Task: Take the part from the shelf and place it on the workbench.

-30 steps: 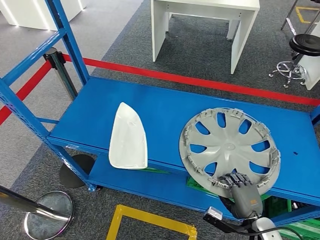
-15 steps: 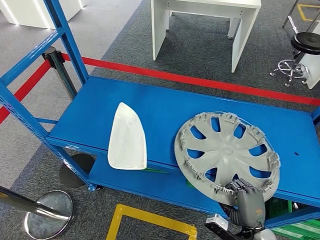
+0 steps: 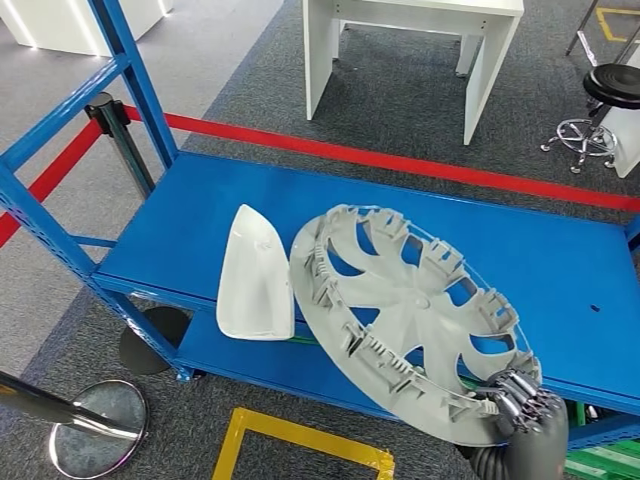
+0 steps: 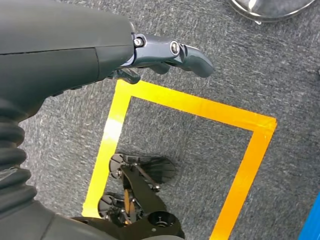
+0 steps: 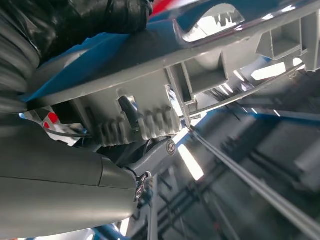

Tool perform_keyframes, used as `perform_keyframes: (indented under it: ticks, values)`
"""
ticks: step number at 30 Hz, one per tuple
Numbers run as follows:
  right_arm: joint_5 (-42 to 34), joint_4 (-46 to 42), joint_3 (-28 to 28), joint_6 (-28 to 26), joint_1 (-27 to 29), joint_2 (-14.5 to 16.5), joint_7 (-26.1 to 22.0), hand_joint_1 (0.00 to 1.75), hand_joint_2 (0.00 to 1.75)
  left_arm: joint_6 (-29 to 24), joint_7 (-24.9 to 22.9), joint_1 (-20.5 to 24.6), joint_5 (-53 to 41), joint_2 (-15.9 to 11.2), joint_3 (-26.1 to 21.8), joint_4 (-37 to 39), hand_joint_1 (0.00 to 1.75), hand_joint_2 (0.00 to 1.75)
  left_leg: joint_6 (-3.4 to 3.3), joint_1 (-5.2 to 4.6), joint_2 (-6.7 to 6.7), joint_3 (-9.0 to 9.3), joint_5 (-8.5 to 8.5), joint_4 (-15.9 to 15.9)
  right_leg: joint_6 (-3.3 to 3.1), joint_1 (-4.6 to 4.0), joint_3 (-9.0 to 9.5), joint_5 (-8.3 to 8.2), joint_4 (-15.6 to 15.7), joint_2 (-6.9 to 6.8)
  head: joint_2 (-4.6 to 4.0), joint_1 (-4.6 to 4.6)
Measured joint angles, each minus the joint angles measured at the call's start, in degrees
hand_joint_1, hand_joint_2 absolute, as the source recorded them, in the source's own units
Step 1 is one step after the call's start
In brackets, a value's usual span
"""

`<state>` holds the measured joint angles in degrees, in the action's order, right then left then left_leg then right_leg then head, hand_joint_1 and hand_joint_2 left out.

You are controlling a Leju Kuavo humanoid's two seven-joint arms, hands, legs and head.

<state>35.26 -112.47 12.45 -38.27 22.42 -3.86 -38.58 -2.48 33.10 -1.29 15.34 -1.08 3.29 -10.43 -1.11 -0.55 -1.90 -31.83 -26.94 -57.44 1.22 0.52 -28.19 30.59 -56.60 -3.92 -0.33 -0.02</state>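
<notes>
A grey wheel cover (image 3: 407,315) hangs tilted above the blue shelf (image 3: 377,225), its inner ribbed side up, its far rim close to the white part. My right hand (image 3: 528,415) grips its near rim at the lower right of the head view. The right wrist view shows the cover's clipped rim (image 5: 158,115) held against my right hand (image 5: 75,185). A white curved part (image 3: 255,275) lies on the shelf's front left. My left hand (image 4: 113,50) hangs over the carpet, holding nothing, its fingers stretched out.
A yellow taped square (image 3: 302,450) marks the floor in front of the shelf. Red barrier tape (image 3: 392,160) runs behind it, with a white table (image 3: 407,50) and a stool (image 3: 604,100) beyond. A stanchion base (image 3: 98,425) stands at lower left.
The wheel cover has come up off the shelf, tilted steeply and swung left and toward me. My right hand has moved down and right with its rim.
</notes>
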Motion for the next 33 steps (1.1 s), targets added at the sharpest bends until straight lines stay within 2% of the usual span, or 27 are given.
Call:
perform_keyframes:
  ticks: [5,9,10,11,12,14,15,16,17,18,20,21,22,25,26,27,28,30,31,32,33]
  values:
    - [-3.3,-5.6,-0.3,0.0,1.3,2.1,-1.3,1.75,1.75,-0.4,0.5,-0.1,0.4,0.3,-0.6,0.0,0.00,1.75,-0.10,-0.09,0.00,-0.03,-0.12,-0.1,0.08,0.06,-0.13,-0.01,0.1,-0.02,0.00,0.01]
    - [-6.5,-9.6,-1.3,0.0,1.9,4.6,-1.4,1.75,1.75,-0.5,1.0,-0.3,0.3,0.4,-0.8,0.1,0.00,1.75,-0.87,-0.18,0.04,-0.04,-0.16,0.0,0.61,0.22,0.56,-0.16,0.4,-0.22,0.00,-0.10]
    - [-7.0,-10.2,-1.6,0.0,2.0,5.0,-1.3,1.75,1.75,-0.5,1.1,-0.4,0.3,0.5,-0.8,0.1,0.00,1.75,-1.06,-0.05,0.07,0.15,0.16,0.4,0.74,0.21,0.61,0.08,0.3,0.16,0.00,-0.08]
    - [-7.4,-10.7,-1.9,0.0,2.1,5.4,-1.3,1.75,1.75,-0.5,1.2,-0.4,0.2,0.6,-0.8,0.1,0.00,1.75,-1.34,0.13,0.12,0.34,0.56,0.9,0.84,0.19,0.33,0.98,-0.5,0.99,0.00,-0.01]
    - [-7.7,-11.1,-2.2,0.0,2.2,5.7,-1.3,1.75,1.75,-0.5,1.2,-0.3,0.2,0.7,-0.8,0.1,0.00,1.75,-1.61,0.31,0.17,0.48,0.96,1.4,0.92,0.19,-0.48,2.50,-2.5,1.97,0.00,0.13]
    - [-8.3,-11.5,-2.8,0.0,2.5,6.2,-1.4,1.75,1.75,-0.3,1.4,-0.2,0.2,0.9,-0.8,0.1,0.00,1.75,-1.89,0.40,0.37,0.36,1.21,1.6,0.95,0.27,-3.73,6.58,-9.6,3.57,0.00,0.38]
    - [-8.7,-11.6,-3.2,0.0,2.7,6.6,-1.4,1.75,1.75,-0.1,1.4,-0.2,0.1,0.9,-0.8,0.1,0.00,1.75,-1.90,0.40,0.52,0.23,1.22,1.5,1.03,0.31,-5.42,7.96,-13.2,3.75,0.00,0.45]
    - [-9.1,-11.6,-3.6,0.0,2.9,6.9,-1.3,1.75,1.75,0.1,1.5,-0.2,0.1,1.0,-0.8,0.1,0.00,1.75,-1.88,0.41,0.69,0.14,1.23,1.4,1.13,0.36,-6.56,8.35,-15.6,3.79,0.00,0.46]
    - [-9.4,-11.6,-4.1,0.0,3.2,7.2,-1.3,1.75,1.75,0.4,1.6,-0.2,0.0,1.1,-0.8,0.1,0.00,1.75,-1.83,0.46,0.88,0.05,1.21,1.3,1.24,0.48,-6.74,7.47,-15.8,3.79,0.01,0.47]
    - [-9.7,-11.6,-4.5,0.0,3.4,7.6,-1.3,1.75,1.75,0.6,1.6,-0.2,-0.1,1.2,-0.8,0.2,0.00,1.75,-1.67,0.56,1.08,-0.05,1.15,1.0,1.38,0.65,-5.86,5.58,-13.7,3.78,0.01,0.49]
    - [-10.4,-11.5,-5.4,0.0,3.5,8.4,-1.3,1.75,1.75,1.2,1.7,-0.2,-0.3,1.3,-0.8,0.2,0.00,1.75,-0.99,0.74,1.51,-0.46,0.91,0.1,1.70,0.97,-2.22,1.57,-6.2,3.91,0.01,0.56]
    - [-10.7,-11.5,-5.8,0.0,3.6,8.9,-1.3,1.75,1.75,1.4,1.7,-0.2,-0.3,1.3,-0.8,0.2,0.00,1.75,-0.53,0.74,1.72,-0.75,0.85,-0.4,1.65,1.00,-0.90,0.49,-3.6,4.06,0.01,0.62]
    - [-11.0,-11.5,-6.2,0.0,3.6,9.3,-1.3,1.75,1.75,1.7,1.8,-0.2,-0.4,1.3,-0.8,0.2,0.00,1.75,-0.08,0.69,1.90,-1.06,0.90,-0.8,1.49,0.97,-0.27,0.14,-2.2,4.18,0.01,0.66]
    - [-11.8,-11.4,-7.0,0.0,3.8,10.2,-1.3,1.75,1.75,2.3,1.8,-0.3,-0.6,1.3,-0.8,0.3,0.00,1.75,1.05,0.76,2.20,-1.73,1.34,-1.3,0.31,0.80,-1.10,-0.20,-2.3,4.17,0.00,0.59]
    - [-11.9,-11.4,-7.1,0.0,3.8,10.4,-1.3,1.75,1.75,2.4,1.8,-0.4,-0.6,1.4,-0.8,0.3,0.00,1.75,1.37,0.85,2.18,-2.07,0.62,-1.8,-0.23,0.82,-1.46,-0.50,-2.3,4.07,0.00,0.49]
    - [-11.9,-11.4,-7.3,0.0,3.8,10.7,-1.3,1.75,1.75,2.5,1.9,-0.4,-0.6,1.4,-0.8,0.3,0.00,1.75,1.67,0.94,2.15,-2.71,-0.98,-3.4,-0.82,0.88,-1.88,-0.89,-2.2,3.94,0.00,0.30]
    - [-12.0,-11.4,-7.4,0.0,3.8,10.9,-1.3,1.75,1.75,2.5,1.9,-0.4,-0.6,1.4,-0.8,0.4,0.00,1.75,1.93,1.00,2.11,-3.65,-3.35,-6.1,-1.30,0.89,-2.39,-1.28,-2.1,3.80,0.00,0.02]
    - [-12.1,-11.3,-7.7,0.0,3.8,11.2,-1.3,1.75,1.75,2.7,1.9,-0.3,-0.6,1.5,-0.7,0.4,0.00,1.75,2.24,1.03,2.07,-5.71,-8.10,-13.4,-1.74,0.69,-3.46,-2.07,-2.2,3.58,0.00,-0.48]
    - [-12.1,-11.2,-7.8,0.0,3.9,11.4,-1.3,1.75,1.75,2.9,1.9,-0.4,-0.6,1.5,-0.7,0.4,0.00,1.75,2.24,1.02,2.06,-6.08,-9.20,-15.9,-1.81,0.55,-4.06,-2.48,-2.2,3.48,0.00,-0.59]
    - [-12.0,-11.1,-8.0,0.0,3.9,11.4,-1.3,1.75,1.75,3.1,1.9,-0.4,-0.6,1.5,-0.7,0.4,0.00,1.75,2.10,1.01,2.06,-5.57,-9.10,-16.6,-1.85,0.39,-4.63,-2.89,-2.2,3.41,0.00,-0.65]
    - [-11.9,-11.0,-8.1,0.0,3.9,11.5,-1.3,1.75,1.75,3.4,1.9,-0.4,-0.6,1.6,-0.7,0.4,0.00,1.75,1.84,0.97,2.07,-4.07,-8.01,-15.1,-1.86,0.23,-5.16,-3.29,-2.3,3.37,0.00,-0.67]
